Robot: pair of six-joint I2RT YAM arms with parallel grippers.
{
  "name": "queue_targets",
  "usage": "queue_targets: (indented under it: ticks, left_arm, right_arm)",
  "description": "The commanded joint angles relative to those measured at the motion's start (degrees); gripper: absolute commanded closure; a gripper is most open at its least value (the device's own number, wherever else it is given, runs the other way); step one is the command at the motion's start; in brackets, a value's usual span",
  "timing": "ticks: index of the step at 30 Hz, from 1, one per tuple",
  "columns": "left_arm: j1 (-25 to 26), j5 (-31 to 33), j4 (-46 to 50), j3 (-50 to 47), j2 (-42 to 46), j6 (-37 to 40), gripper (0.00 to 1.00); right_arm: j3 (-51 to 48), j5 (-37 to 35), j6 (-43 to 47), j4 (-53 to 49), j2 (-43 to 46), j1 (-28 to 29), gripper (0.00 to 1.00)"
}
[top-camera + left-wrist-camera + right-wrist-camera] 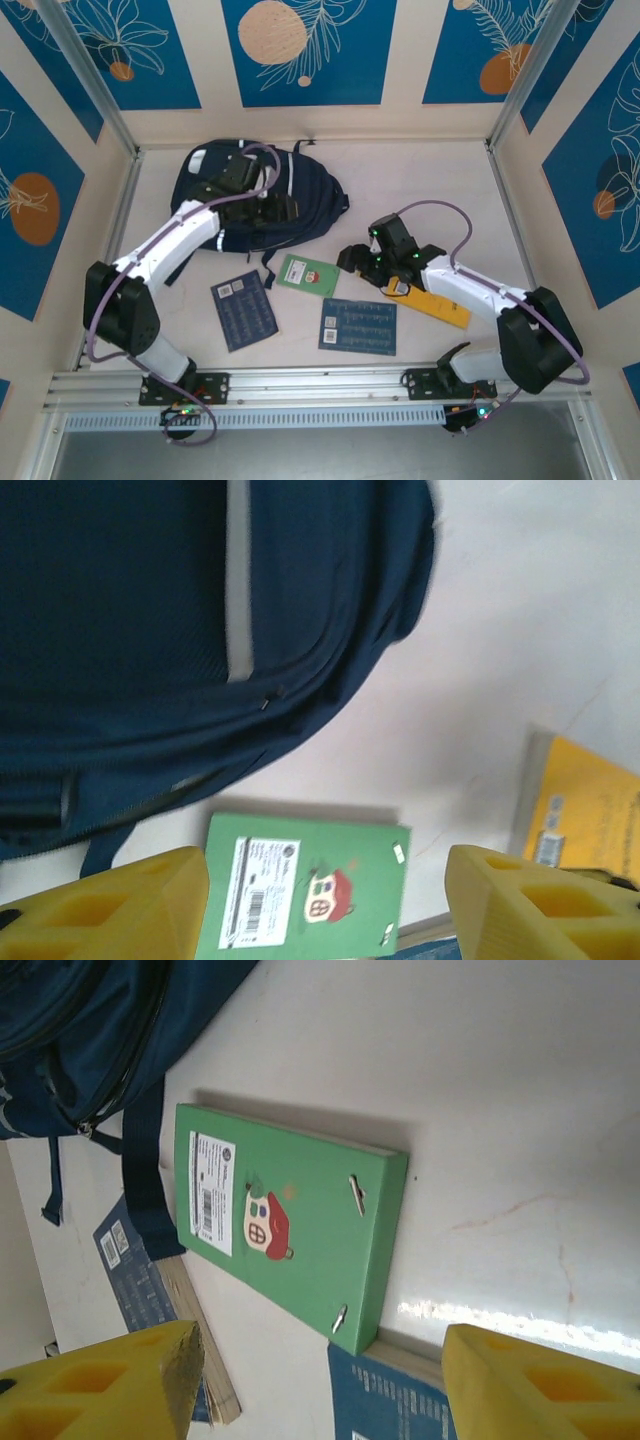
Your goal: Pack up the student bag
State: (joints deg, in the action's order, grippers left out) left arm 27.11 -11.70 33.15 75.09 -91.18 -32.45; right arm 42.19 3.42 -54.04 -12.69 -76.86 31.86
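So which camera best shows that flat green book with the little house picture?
The right wrist view: the green book lies whole and close, label and house clear. The top view shows it small beside the navy fabric backpack; the left wrist view, blurrier, low in frame.

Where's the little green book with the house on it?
In the top view the green book lies flat near the middle, just in front of the student bag, with the left blue book and the right blue book nearer the arms.
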Motion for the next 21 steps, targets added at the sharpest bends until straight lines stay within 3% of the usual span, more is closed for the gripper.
queue_targets:
  ticks: [1,5,13,21]
  left_arm:
    - [2.33,2.19,-4.61,-5.25,-1.7,-2.01,0.37]
    - [4.76,6.89,-9.61,-11.15,-2.07,-4.02,0.37]
    - [5.57,8.5,-16.81,-17.8,-6.35,-5.47,0.38]
    - [5.87,4.23,-18.77,-20.5,-8.68,-4.2,0.4]
  right_arm:
    - [-1.63,2.39,-1.52,6.24,-2.83,-0.39,0.36]
    - [-2.99,4.21,-3.56,10.88,-6.03,-0.56,0.37]
    - [-3.87,4.47,-4.12,11.81,-8.91,-0.57,0.37]
    - [-3.77,6.41,-4.56,13.61,-12.96,-0.39,0.39]
